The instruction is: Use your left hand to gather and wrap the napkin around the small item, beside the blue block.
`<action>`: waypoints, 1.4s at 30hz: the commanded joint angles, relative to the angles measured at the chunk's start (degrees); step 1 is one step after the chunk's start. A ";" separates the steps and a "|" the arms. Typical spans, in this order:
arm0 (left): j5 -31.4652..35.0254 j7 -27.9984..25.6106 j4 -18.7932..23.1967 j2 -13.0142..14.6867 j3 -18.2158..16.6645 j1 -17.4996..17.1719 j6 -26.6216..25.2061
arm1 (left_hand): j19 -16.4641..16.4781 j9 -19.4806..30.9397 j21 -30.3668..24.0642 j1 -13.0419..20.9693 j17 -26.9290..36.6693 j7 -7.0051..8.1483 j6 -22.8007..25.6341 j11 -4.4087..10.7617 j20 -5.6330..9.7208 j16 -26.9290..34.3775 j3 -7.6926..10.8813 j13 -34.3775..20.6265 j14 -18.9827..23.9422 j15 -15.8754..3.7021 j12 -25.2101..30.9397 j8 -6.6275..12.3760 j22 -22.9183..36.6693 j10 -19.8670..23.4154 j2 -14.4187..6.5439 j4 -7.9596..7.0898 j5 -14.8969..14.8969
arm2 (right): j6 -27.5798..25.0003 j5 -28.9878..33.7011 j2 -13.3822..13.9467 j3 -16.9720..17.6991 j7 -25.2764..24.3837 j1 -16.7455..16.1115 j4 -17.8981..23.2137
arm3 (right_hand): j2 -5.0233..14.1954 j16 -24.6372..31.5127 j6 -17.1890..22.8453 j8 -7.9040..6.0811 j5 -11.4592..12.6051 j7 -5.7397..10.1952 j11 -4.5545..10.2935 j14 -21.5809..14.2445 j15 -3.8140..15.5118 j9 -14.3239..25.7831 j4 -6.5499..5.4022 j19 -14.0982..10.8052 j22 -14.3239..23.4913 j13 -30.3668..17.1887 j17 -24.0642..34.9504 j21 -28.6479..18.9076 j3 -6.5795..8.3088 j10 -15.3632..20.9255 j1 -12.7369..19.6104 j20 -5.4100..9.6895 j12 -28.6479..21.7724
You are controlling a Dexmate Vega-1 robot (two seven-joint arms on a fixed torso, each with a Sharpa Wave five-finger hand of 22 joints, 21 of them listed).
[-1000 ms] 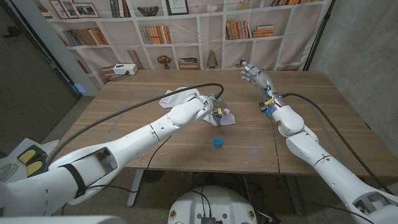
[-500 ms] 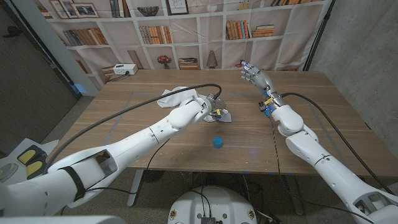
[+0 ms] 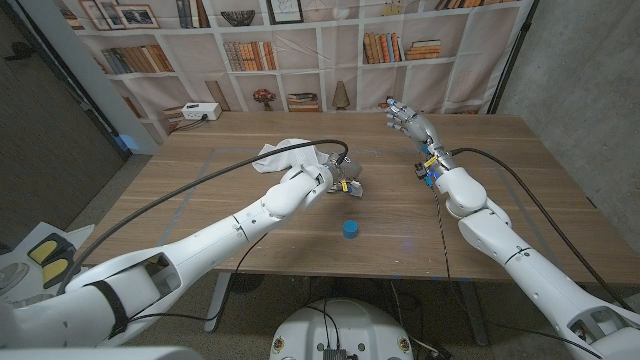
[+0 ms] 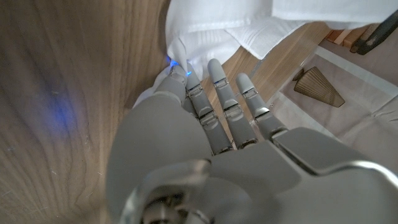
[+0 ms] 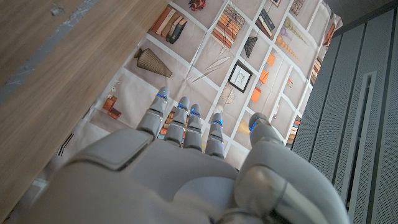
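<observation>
**At the table's centre: left hand on the napkin**

At mid-table, the left hand (image 3: 340, 176) reaches with extended fingers (image 4: 219, 93) touching the white napkin (image 3: 287, 152), which lies bunched at its ten o'clock. Whether it grips the cloth, I cannot tell. The blue block (image 3: 350, 229) sits at six o'clock from the hand, near it but apart. At two o'clock on the table (image 3: 520, 190), the right hand (image 3: 410, 122) hovers raised, fingers spread, holding nothing. No writing is readable anywhere.
</observation>
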State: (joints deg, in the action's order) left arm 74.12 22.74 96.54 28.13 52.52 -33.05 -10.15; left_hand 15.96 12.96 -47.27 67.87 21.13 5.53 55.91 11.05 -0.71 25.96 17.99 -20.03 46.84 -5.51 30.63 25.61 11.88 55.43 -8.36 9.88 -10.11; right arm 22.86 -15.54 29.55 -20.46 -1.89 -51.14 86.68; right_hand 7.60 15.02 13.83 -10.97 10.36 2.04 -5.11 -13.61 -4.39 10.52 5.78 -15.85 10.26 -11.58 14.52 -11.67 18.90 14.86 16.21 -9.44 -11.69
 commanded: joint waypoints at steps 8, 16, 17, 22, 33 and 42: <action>-19.20 -18.69 7.66 -2.06 -13.29 -10.42 -8.33 | 0.02 1.19 -0.99 2.50 1.13 -0.48 1.42 0.43 -0.52 -0.05 0.60 -5.64 0.04 -8.24 1.07 1.41 0.30 1.10 0.02 0.08 -0.79 | -0.04 0.32 -0.11 -0.17 -0.23 0.27 0.23 | -0.05 0.19 0.47 -0.34 -0.06 0.11 -0.09 -0.44 0.11 0.30 0.11 0.05 0.25 -0.11 0.07 -0.32 -0.20 0.42 -0.48 -0.14 -0.17; -27.50 -20.96 12.25 -2.19 -17.40 -14.12 -12.06 | -0.13 1.52 -1.45 3.05 1.64 -1.14 1.53 0.39 -0.89 -0.14 0.70 -6.38 -0.06 -8.23 1.55 1.83 0.35 1.32 0.06 0.01 -1.07 | -0.31 0.62 0.21 -0.04 -0.56 0.05 0.95 | -0.09 0.18 0.42 -0.30 -0.08 0.13 -0.15 -0.43 0.08 0.30 0.08 0.04 0.25 -0.11 0.08 -0.32 -0.26 0.40 -0.57 -0.17 -0.15; -28.42 -21.33 12.67 -2.21 -17.92 -14.60 -12.63 | -0.17 1.57 -1.56 3.18 1.78 -1.40 1.60 0.37 -0.98 -0.13 0.71 -6.55 -0.04 -8.24 1.64 1.93 0.36 1.35 0.11 0.02 -1.13 | -0.44 0.78 0.28 -0.06 -0.64 0.08 1.07 | -0.10 0.18 0.39 -0.29 -0.08 0.15 -0.16 -0.43 0.08 0.30 0.08 0.06 0.25 -0.11 0.08 -0.31 -0.26 0.45 -0.57 -0.20 -0.17; -35.85 -20.13 14.43 -2.24 -21.46 -16.19 -15.46 | -0.13 1.82 -2.04 3.56 2.35 -2.05 1.56 0.33 -1.45 0.08 0.73 -7.19 0.36 -8.25 2.03 2.21 0.40 1.56 0.18 -0.03 -1.36 | -0.76 0.80 0.20 -0.42 -0.12 0.81 0.83 | -0.08 0.19 0.34 -0.26 -0.08 0.22 -0.11 -0.46 0.18 0.30 0.09 0.05 0.25 -0.11 0.07 -0.32 -0.27 0.40 -0.57 -0.22 -0.14; -61.76 -23.02 14.94 -4.87 -34.50 -22.05 -14.93 | 0.54 3.34 -4.12 5.16 4.39 -4.07 0.64 -0.68 -3.24 0.52 0.97 -9.41 0.96 -7.99 3.00 3.20 0.62 1.53 0.20 0.06 -2.42 | -2.39 1.36 0.20 -1.17 0.44 2.28 0.94 | -0.01 0.16 0.26 -0.22 -0.07 0.28 -0.04 -0.40 0.11 0.30 0.07 0.04 0.25 -0.11 0.08 -0.32 -0.27 0.27 -0.59 -0.20 -0.08; -75.99 -33.54 13.23 -10.45 -40.99 -26.10 -9.35 | 1.65 4.30 -5.84 6.18 5.40 -4.76 0.04 -1.01 -3.65 0.55 1.18 -10.87 1.35 -7.66 3.57 3.77 0.74 1.27 0.48 0.14 -3.37 | -4.08 2.20 0.29 -1.73 0.26 2.97 1.60 | -0.05 0.12 0.17 -0.18 -0.08 0.19 -0.12 -0.35 0.12 0.30 0.05 0.08 0.25 -0.11 0.09 -0.30 -0.33 0.30 -0.66 -0.19 -0.08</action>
State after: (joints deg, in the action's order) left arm 17.36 -2.12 110.95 22.75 20.00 -54.36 -24.42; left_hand 16.97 13.65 -52.58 72.08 26.19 1.41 55.67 9.66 -4.21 26.36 18.80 -20.03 47.41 -5.73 32.02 29.04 12.42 56.10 -6.73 10.03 -13.00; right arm 20.40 -14.15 29.76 -21.56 -1.71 -49.06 87.80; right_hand 7.78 15.02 13.82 -10.97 10.36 2.04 -5.11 -13.61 -4.39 10.53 5.78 -15.85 10.26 -11.58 14.51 -11.67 18.90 14.86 15.54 -9.44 -11.69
